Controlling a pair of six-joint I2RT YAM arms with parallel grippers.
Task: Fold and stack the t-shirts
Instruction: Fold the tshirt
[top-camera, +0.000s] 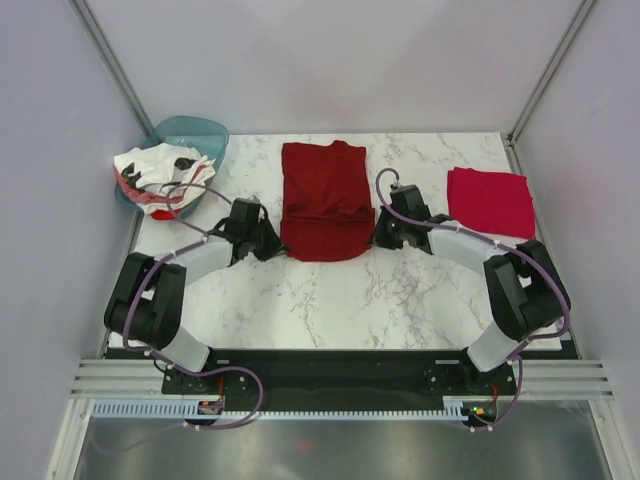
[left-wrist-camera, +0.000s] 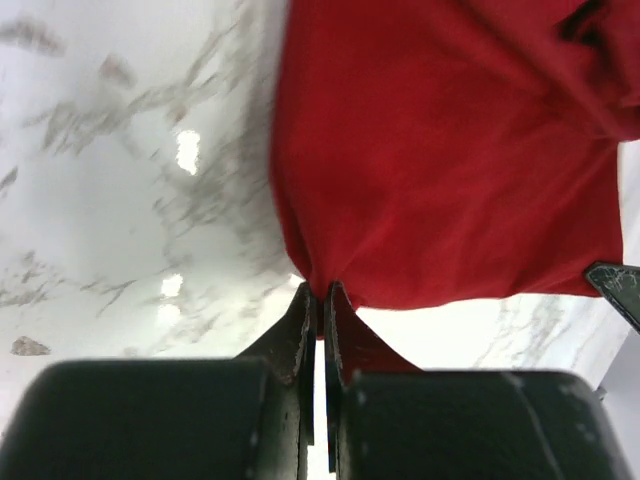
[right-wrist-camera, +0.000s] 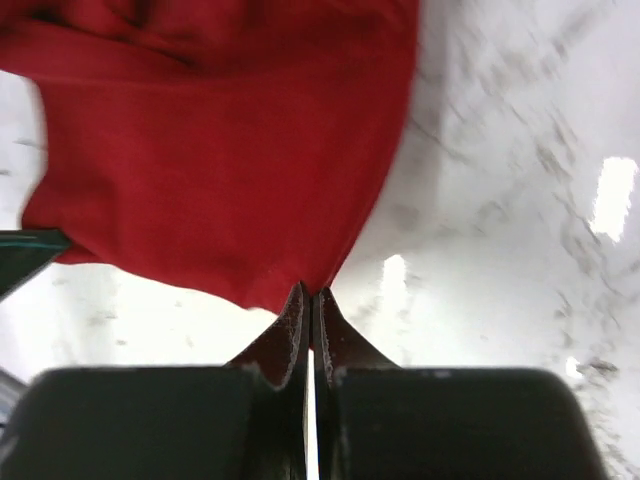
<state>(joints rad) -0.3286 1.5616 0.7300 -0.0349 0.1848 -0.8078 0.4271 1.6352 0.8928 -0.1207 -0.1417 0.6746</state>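
The maroon t-shirt (top-camera: 322, 200) lies spread in the middle of the surface (top-camera: 330, 300). The left claw (left-wrist-camera: 320, 297) is pressed together, pinching the shirt's near left corner, and the right claw (right-wrist-camera: 308, 293) pinches its near right corner. To the right of this shirt sits a folded crimson t-shirt (top-camera: 490, 200). To its left, white t-shirts (top-camera: 150, 175) spill from a teal basin (top-camera: 205, 135).

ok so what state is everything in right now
maroon shirt, laid out on the table, near corners pinched
crimson shirt, folded, lying flat at the right
white shirts, crumpled in the basin
basin, upright, holding the white shirts
left fingers, shut on the maroon shirt
right fingers, shut on the maroon shirt
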